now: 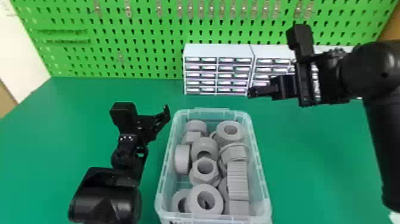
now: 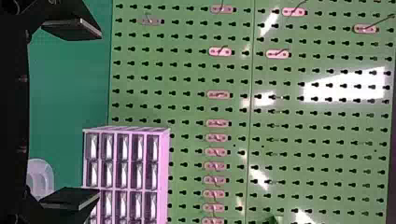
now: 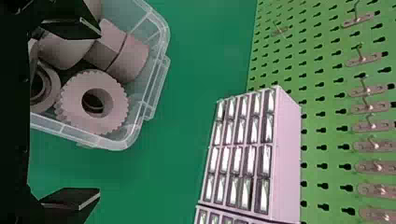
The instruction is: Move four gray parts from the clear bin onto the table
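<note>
Gray parts (image 1: 205,178) in the clear bin (image 1: 208,111), right side nearer

I'm seeing the right gripper (image 3: 99,113) hanging beyond the bin's far right corner, fingers spread wide and empty, pointing leftward across its long axis. A toothed gray ring (image 3: 74,100) is lying inside that corner, hole facing up, back toward the robot from those fingers; likely the handiest first pick. Left gripper (image 2: 99,113) is hovering by the far left side, also wide, nothing between.
</note>
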